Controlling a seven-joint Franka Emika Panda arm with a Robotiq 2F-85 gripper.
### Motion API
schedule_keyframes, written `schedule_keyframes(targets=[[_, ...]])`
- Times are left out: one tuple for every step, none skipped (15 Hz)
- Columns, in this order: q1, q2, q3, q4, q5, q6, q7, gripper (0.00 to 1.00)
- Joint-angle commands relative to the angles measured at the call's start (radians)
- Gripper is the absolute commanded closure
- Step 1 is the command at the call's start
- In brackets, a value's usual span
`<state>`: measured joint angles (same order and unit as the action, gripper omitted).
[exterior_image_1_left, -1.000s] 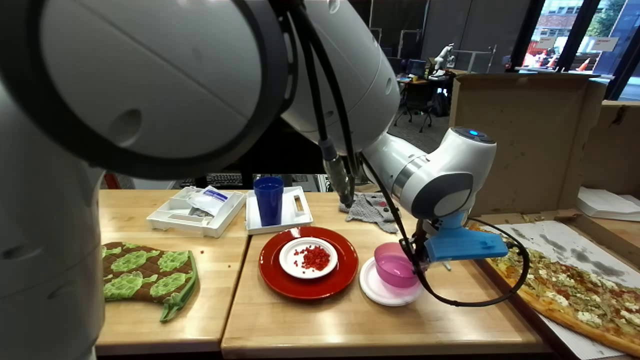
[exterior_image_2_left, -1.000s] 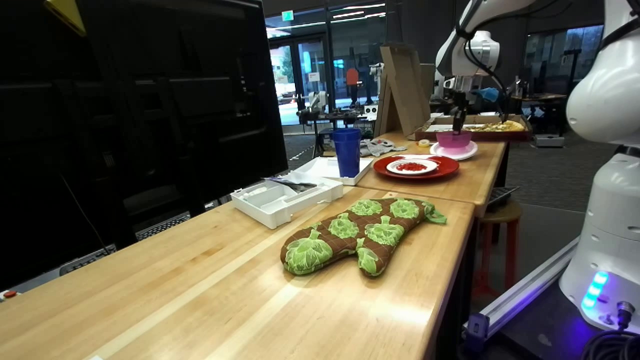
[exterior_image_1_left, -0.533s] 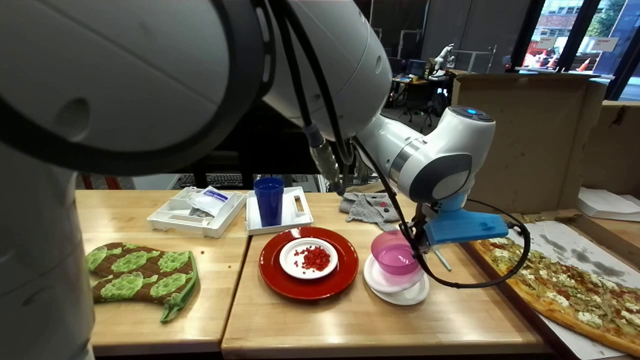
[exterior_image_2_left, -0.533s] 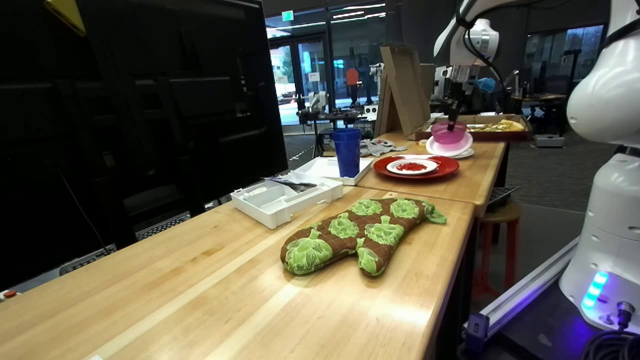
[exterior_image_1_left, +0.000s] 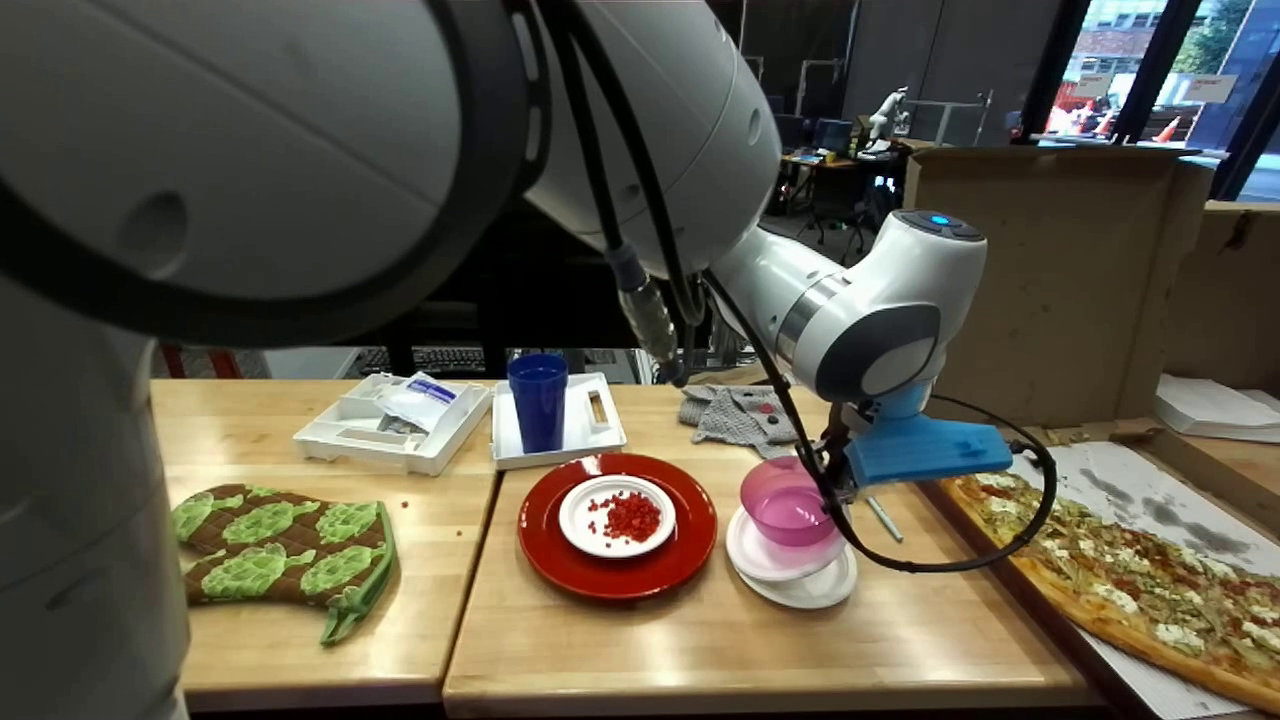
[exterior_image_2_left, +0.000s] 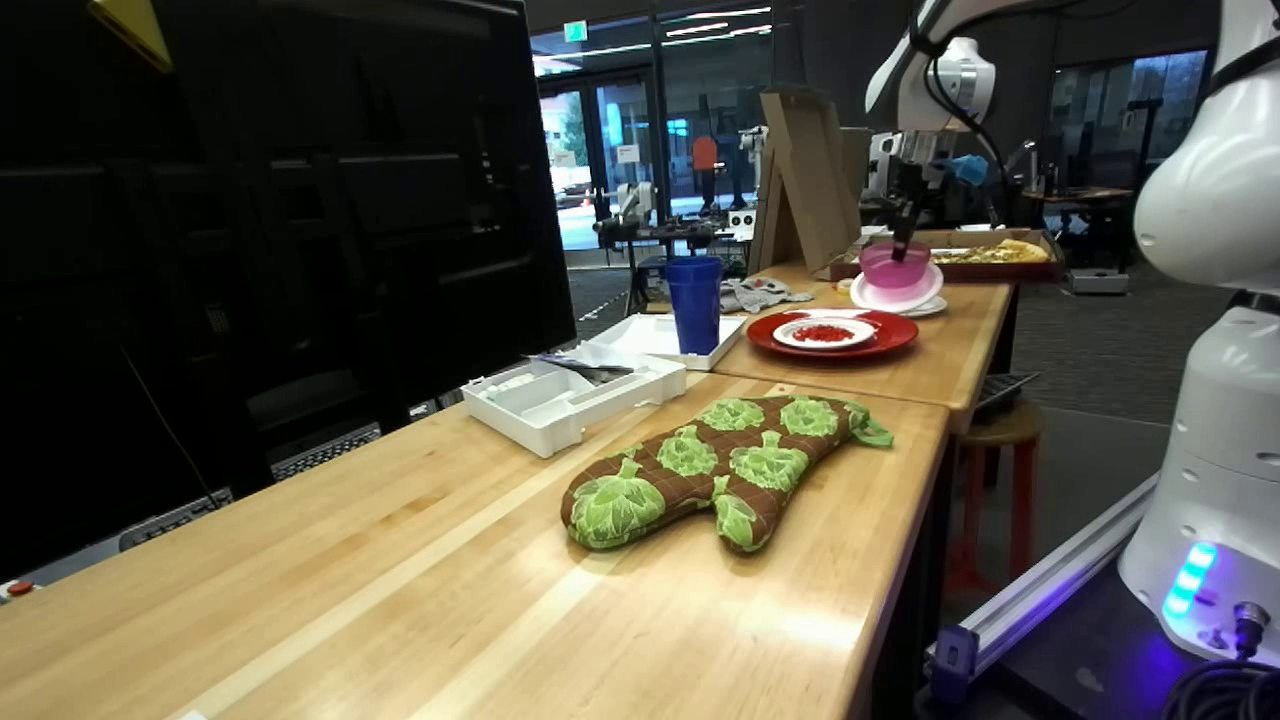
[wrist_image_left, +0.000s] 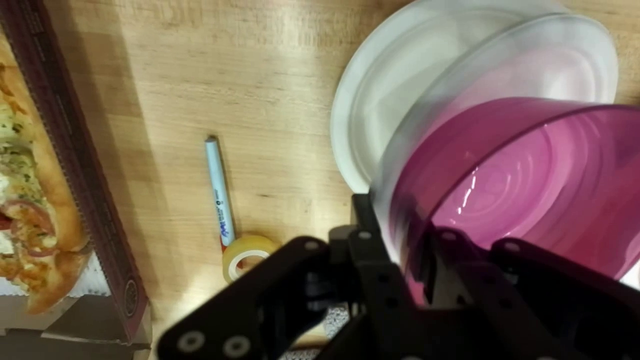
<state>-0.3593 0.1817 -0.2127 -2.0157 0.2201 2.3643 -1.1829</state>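
Note:
My gripper (wrist_image_left: 395, 220) is shut on the near walls of a translucent pink bowl (wrist_image_left: 492, 185) and a white plate (wrist_image_left: 565, 35) under it. One finger is inside the bowl, the other outside the plate's rim. Bowl and plate are tilted together and raised. A second white plate (wrist_image_left: 370, 115) lies flat on the table below them. In both exterior views the bowl (exterior_image_1_left: 785, 505) (exterior_image_2_left: 890, 268) hangs with the upper plate (exterior_image_1_left: 755, 560) (exterior_image_2_left: 915, 295) over the lower plate (exterior_image_1_left: 820, 590) (exterior_image_2_left: 930, 308). A black cable partly hides the fingers in an exterior view.
A red plate (exterior_image_1_left: 540, 545) bears a small white plate with red bits. A blue cup (exterior_image_1_left: 540, 410) stands on a white tray (exterior_image_1_left: 590, 425). An open pizza box (exterior_image_1_left: 1050, 300), marker (wrist_image_left: 217, 185), tape roll (wrist_image_left: 232, 260), grey cloth (exterior_image_1_left: 735, 415) and oven mitt (exterior_image_2_left: 690, 470) lie around.
The gripper has risen and shifted slightly, lifting and tilting the pink bowl and upper white plate. The lower white plate has come into view. Over the last half second there is only a slight shift.

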Motion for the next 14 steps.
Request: schedule_keyframes(targets=[[-0.007, -0.011, -0.008, 0.004, 0.008, -0.007, 0.011, 0.96], [-0.009, -0.014, -0.011, 0.003, 0.005, -0.006, 0.014, 0.96], [-0.013, -0.018, -0.013, 0.002, 0.006, -0.006, 0.012, 0.96], [-0.016, -0.021, -0.016, 0.002, 0.005, -0.004, 0.013, 0.96], [-0.018, -0.025, -0.02, 0.001, 0.006, -0.004, 0.015, 0.96], [-0.019, -0.027, -0.023, 0.002, 0.006, -0.004, 0.016, 0.96], [-0.02, -0.028, -0.025, 0.003, 0.005, -0.003, 0.017, 0.96], [-0.02, -0.028, -0.027, 0.006, 0.004, -0.004, 0.019, 0.96], [-0.019, -0.028, -0.029, 0.007, 0.002, -0.002, 0.022, 0.96], [-0.017, -0.029, -0.031, 0.004, -0.005, 0.008, 0.025, 0.96], [-0.015, -0.028, -0.032, 0.001, -0.015, 0.016, 0.027, 0.68], [-0.014, -0.025, -0.032, 0.0, -0.018, 0.02, 0.024, 0.56], [-0.014, -0.021, -0.031, 0.0, -0.018, 0.017, 0.021, 0.52], [-0.013, -0.013, -0.03, -0.001, -0.022, 0.017, 0.022, 0.46]])
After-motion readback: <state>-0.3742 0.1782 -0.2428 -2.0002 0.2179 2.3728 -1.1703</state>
